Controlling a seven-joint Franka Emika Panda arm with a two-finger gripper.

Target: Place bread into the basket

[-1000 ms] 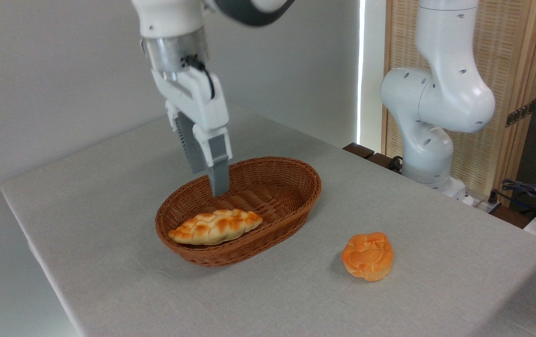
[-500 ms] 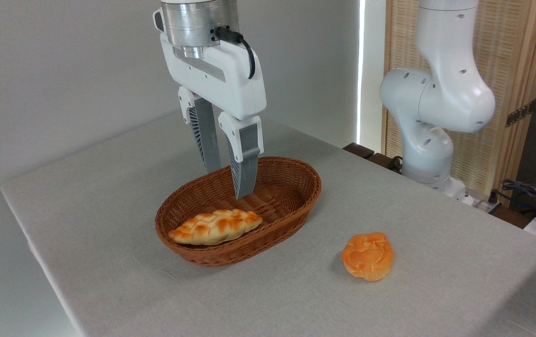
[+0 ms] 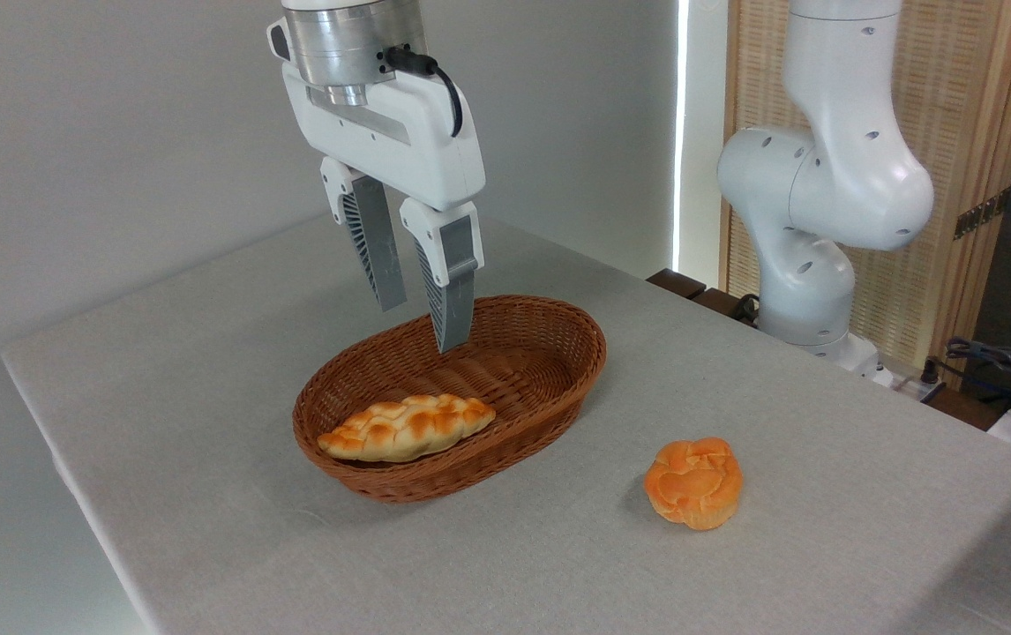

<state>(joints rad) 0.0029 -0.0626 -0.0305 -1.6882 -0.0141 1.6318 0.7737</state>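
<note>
fixed camera: the braided loaf [image 3: 407,428] lies inside the wicker basket [image 3: 558,375], along its near-left wall, one tapered end leaning up close to the rim. the gripper [image 3: 424,324] hangs above the basket's far half, clear of the loaf, jaws spread and holding nothing. by the look of it the task is as good as done, so the risks from here are small ones.

the likeliest trouble: the front fingertip [image 3: 451,333] sits well above the basket, only overlapping the far rim in this view, but a sideways pull-away lower down could catch the weave and drag or tip the basket, since light wicker would slide easily on the grey tablecloth [image 3: 205,370]. a jolt like that might roll the loaf over the low flared side.

the round orange bun [image 3: 693,482] sits on the cloth well apart from the basket, to its right. it is not the task's bread, but a low sweep of the arm in that direction could knock it.
</note>
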